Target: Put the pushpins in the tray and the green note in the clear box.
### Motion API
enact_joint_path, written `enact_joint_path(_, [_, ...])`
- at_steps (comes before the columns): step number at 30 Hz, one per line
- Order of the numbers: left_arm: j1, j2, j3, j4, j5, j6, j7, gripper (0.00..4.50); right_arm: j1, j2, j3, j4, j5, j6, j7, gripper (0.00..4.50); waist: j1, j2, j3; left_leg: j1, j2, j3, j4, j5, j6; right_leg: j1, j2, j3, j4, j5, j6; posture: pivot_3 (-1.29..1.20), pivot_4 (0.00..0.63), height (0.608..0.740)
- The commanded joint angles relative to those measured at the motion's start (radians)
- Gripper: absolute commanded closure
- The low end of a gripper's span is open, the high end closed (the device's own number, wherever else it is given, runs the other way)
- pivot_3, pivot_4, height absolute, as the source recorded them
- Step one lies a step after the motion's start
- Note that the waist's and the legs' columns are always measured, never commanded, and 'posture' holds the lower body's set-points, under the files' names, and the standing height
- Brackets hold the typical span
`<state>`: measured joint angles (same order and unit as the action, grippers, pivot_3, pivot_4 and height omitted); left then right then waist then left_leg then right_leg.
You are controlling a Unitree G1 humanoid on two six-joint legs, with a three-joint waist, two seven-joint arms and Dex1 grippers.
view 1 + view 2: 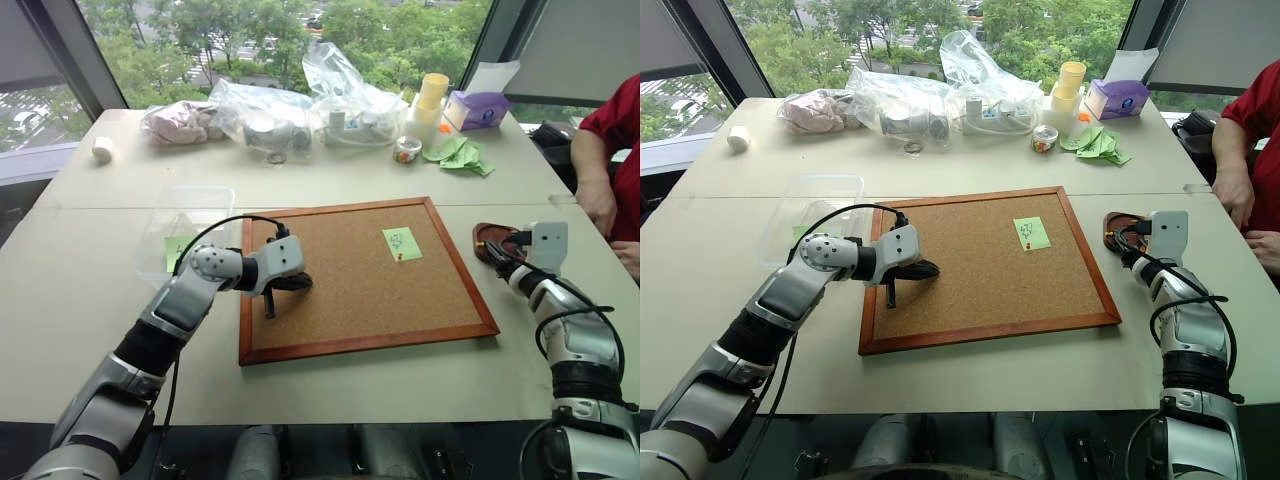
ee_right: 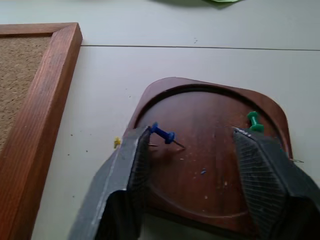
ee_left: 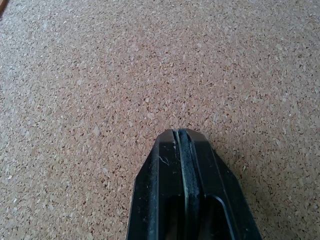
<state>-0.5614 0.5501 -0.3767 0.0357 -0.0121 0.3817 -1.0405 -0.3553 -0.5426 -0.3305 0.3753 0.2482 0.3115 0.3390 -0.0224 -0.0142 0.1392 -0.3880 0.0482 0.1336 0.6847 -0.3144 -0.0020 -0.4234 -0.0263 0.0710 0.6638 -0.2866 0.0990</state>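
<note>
Right gripper [image 2: 192, 165] nearest, jaws spread wide and empty, hovering just over the small reddish-brown rounded tray [image 2: 210, 185] on the pale counter [image 1: 330, 380], right of the board. In the tray: a blue pushpin [image 2: 164, 135] lying on its side by the one finger, a green pushpin [image 2: 254, 121] near the other; a tiny yellow one [image 2: 116, 142] sits at the tray's left rim. Left gripper [image 3: 182, 165] pressed fully closed, holding nothing, tips low over the bare cork of the large wood-framed corkboard [image 1: 300, 350]. Farther on the board, a light-green square sticky note [image 1: 401, 243] with pen marks, a small reddish pin [image 1: 399, 257] at its lower edge. Left of the board, the shallow transparent plastic box [image 1: 190, 200], with a second green note [image 1: 180, 250] seen in or under it; cannot tell which. Far edge: clear bags, cups, crumpled green paper, a person's arm at right. Handling, as judged: pins light, hard, slick, sharp-tipped, prone to roll; pinch across the head waist. Note is flimsy paper, likely pinned; free the pin first, then nip a lifted free corner.
</note>
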Motion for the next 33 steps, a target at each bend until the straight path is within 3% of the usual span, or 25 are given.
enact_joint_path(1, [0.033, 0.011, -0.035, 0.022, 0.026, 0.018, -0.014, 4.50, -0.012, -0.011, -0.023, -0.014, 0.007, -0.019, -0.004, 0.06, 0.000, 0.000, 0.000, 0.000, 0.000, 0.000, 0.000, 0.000, 0.000, 0.000, 0.000, 0.000, 0.000, 0.000, 0.000, 0.00, 0.150, 0.738])
enact_joint_path(14, [0.033, 0.007, -0.037, 0.022, 0.026, 0.017, -0.013, 4.50, -0.007, -0.012, -0.056, -0.111, 0.015, -0.055, -0.040, 0.06, 0.000, 0.001, 0.000, 0.000, 0.000, 0.000, 0.000, 0.000, 0.000, 0.000, 0.000, 0.000, 0.000, 0.000, 0.000, 0.00, 0.150, 0.738])
enact_joint_path(19, [0.036, 0.011, -0.037, 0.018, 0.025, 0.017, -0.018, 4.50, 0.056, -0.001, 0.066, -0.394, 0.114, 0.087, 0.136, 0.06, -0.001, 0.001, -0.001, 0.000, 0.001, 0.000, 0.000, 0.000, 0.000, 0.000, 0.000, 0.000, 0.000, 0.000, 0.000, 0.00, 0.150, 0.738])
enact_joint_path(23, [0.035, 0.013, -0.039, 0.018, 0.022, 0.013, -0.026, 4.50, 0.099, 0.032, 0.166, -0.525, 0.156, 0.192, 0.184, 0.06, 0.001, 0.001, -0.001, 0.000, 0.000, -0.001, 0.000, -0.001, 0.002, 0.000, 0.000, 0.000, 0.000, 0.000, 0.000, 0.00, 0.150, 0.738])
enact_joint_path(33, [0.041, 0.015, -0.036, 0.009, 0.020, 0.015, -0.024, 4.50, 0.138, 0.118, 0.267, -0.526, 0.139, 0.223, 0.185, 0.06, 0.001, 0.001, -0.001, 0.000, 0.000, 0.000, 0.000, -0.002, 0.003, 0.000, 0.000, 0.000, 0.000, 0.000, 0.000, 0.00, 0.150, 0.738])
